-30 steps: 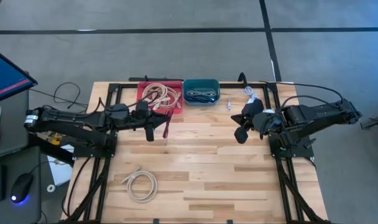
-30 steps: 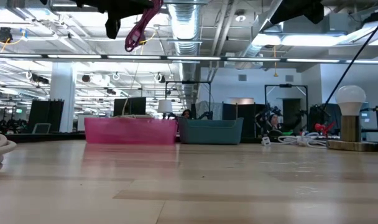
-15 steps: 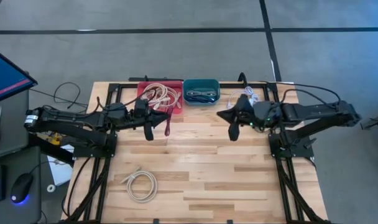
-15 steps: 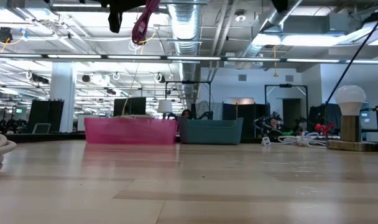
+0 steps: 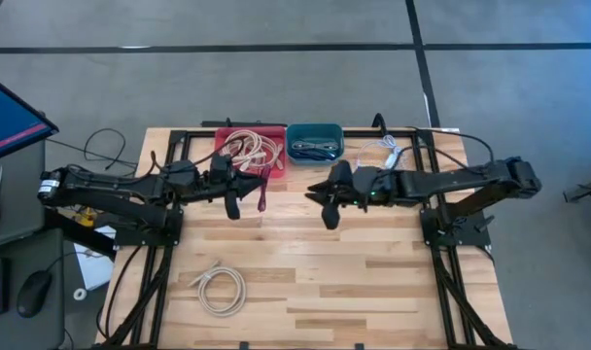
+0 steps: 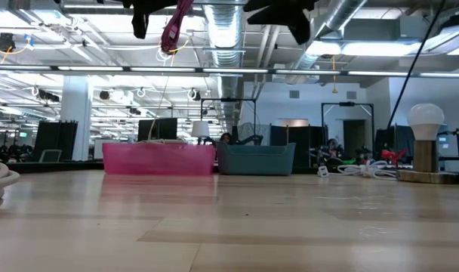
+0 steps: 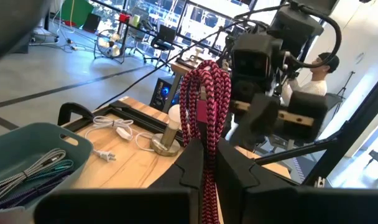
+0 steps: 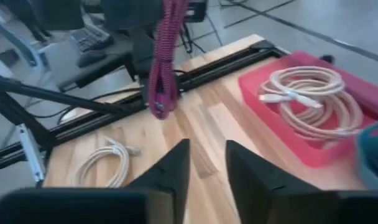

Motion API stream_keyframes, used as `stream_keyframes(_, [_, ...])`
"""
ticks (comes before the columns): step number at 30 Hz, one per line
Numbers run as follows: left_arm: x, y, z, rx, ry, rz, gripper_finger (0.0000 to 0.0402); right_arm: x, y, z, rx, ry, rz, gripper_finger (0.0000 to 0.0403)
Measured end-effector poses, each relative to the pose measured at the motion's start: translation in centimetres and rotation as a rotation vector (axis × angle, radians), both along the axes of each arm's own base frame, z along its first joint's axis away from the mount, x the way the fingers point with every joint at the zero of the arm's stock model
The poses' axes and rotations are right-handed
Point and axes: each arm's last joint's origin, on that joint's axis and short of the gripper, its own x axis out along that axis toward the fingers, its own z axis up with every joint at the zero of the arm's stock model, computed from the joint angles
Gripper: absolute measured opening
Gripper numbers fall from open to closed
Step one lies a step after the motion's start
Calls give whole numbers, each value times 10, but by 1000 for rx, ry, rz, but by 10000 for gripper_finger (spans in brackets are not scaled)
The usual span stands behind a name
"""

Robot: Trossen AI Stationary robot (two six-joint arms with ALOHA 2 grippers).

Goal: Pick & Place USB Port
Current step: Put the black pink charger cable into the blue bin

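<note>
A magenta braided cable bundle [image 5: 262,190] hangs in the air in front of the pink tray [image 5: 227,137], held by my left gripper [image 5: 239,197]. The low view shows the bundle [image 6: 174,27] high above the table. My right gripper [image 5: 324,201] is open and stands in the air to the bundle's right, apart from it. In its wrist view the bundle [image 8: 165,61] hangs ahead of the open fingers [image 8: 172,174]. The left wrist view shows the right arm [image 7: 267,81] just behind the bundle [image 7: 205,93]. My left gripper pinches the magenta bundle between its two fingers [image 7: 193,163], around the middle of the strands [image 7: 208,146]. The fingers lie across the bundle. The bundle is lifted clear of the table, and its looped end [image 6: 169,47] hangs below.
The pink tray [image 8: 313,152] holds coiled white cables [image 8: 307,99]. A teal tray [image 5: 315,142] with cables stands to its right. A white cable coil [image 5: 221,289] lies near the table's near left. A white cable [image 5: 388,150] and a bulb on a wooden base [image 6: 425,147] sit at the far right.
My right gripper has swung toward the table's left, from the right side to close beside the magenta bundle. My left gripper with the bundle has risen slightly and then held still.
</note>
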Motion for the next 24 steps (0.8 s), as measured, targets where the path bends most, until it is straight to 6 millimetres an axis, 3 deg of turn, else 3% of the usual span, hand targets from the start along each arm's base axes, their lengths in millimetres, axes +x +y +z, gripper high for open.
stream_keyframes(12, [0, 0, 0, 0, 1, -1, 17, 42, 5, -1, 23, -105, 47, 213])
stream_keyframes(24, [0, 0, 0, 0, 1, -2, 17, 85, -10, 0, 36, -97, 60, 212])
